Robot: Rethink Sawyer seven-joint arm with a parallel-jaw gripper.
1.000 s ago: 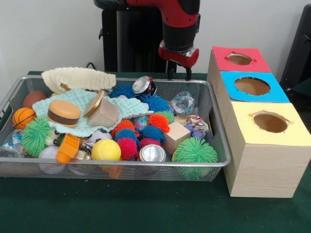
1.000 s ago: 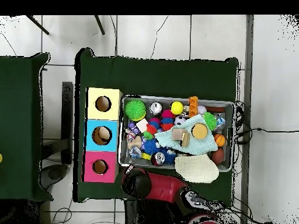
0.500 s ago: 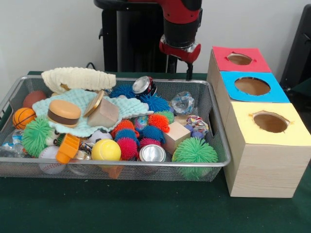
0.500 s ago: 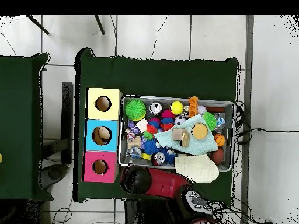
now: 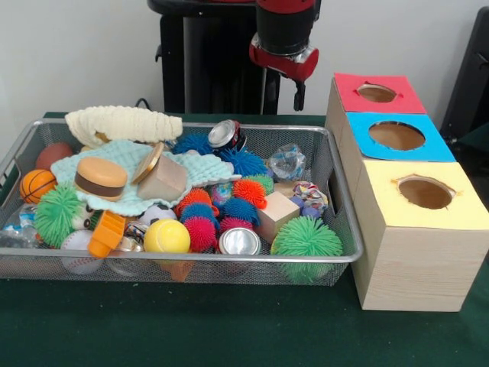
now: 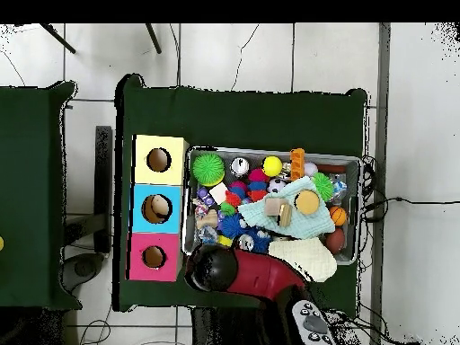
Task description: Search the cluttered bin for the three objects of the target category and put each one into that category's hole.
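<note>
Three boxes sit just beside the bin (image 5: pixel 336 191), holes up: red (image 5: pixel 377 93), blue (image 5: pixel 397 136), yellow (image 5: pixel 425 193). Gripper (image 5: pixel 281 92) hangs above the bin's far rim, near the red box, carrying nothing; it's apart. Bin is packed; probably up high to keep clutter visible.

Three boxes (image 5: pixel 405 176) beside the cluttered bin (image 5: pixel 336 256), hand (image 5: pixel 281 95) behind it.

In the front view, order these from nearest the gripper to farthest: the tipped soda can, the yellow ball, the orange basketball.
From the gripper:
1. Tipped silver soda can, at the bin's far wall, just below it.
2. Smooth yellow ball, near the front rim.
3. Small orange basketball, at the far left end.
</note>
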